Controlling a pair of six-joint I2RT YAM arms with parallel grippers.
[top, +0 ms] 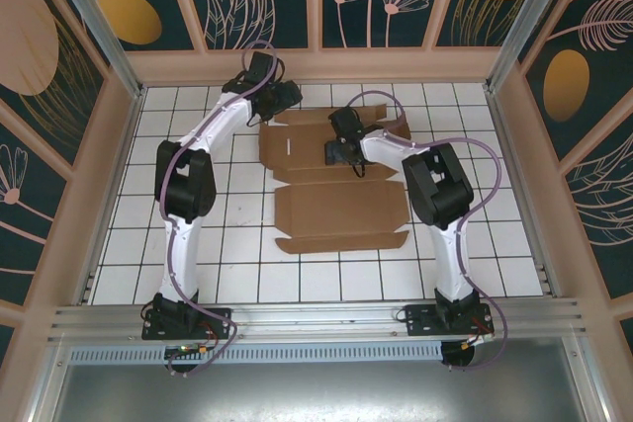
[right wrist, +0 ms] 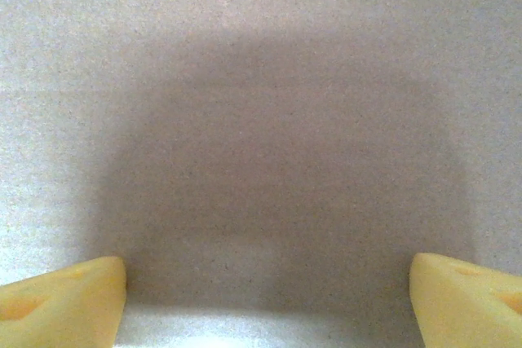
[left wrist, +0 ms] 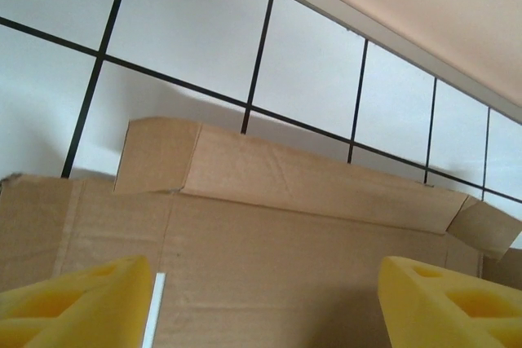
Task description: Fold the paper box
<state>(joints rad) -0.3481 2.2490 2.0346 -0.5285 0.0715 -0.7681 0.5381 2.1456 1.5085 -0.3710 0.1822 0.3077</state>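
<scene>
Yellow foam fingers [right wrist: 65, 303] of the right gripper [right wrist: 269, 270] stand wide apart with nothing between them. Directly ahead of them is bare brown cardboard, shaded by the gripper: a panel of the paper box [right wrist: 261, 103]. From above, the right gripper [top: 342, 152] hangs over the far half of the flat sheet, pointing down at it. Whether its tips touch the cardboard cannot be told.

The left gripper [left wrist: 265, 270] is likewise spread, its yellow fingers [left wrist: 73, 303] holding nothing. Just ahead of them lies a flat panel of the paper box [left wrist: 285, 234], with a narrow slot [left wrist: 153, 307] beside the finger at the left of that view. Beyond the panel a long flap [left wrist: 269, 173] tilts up off the white tiled floor [left wrist: 310, 63], and a small end tab [left wrist: 485, 226] lifts past the other finger. Farther on, the tiles meet a pale wall base [left wrist: 424, 14]. Seen from overhead, the left gripper [top: 282, 98] sits by the sheet's far left corner, and the cardboard stretches back from both grippers toward the arm bases.
</scene>
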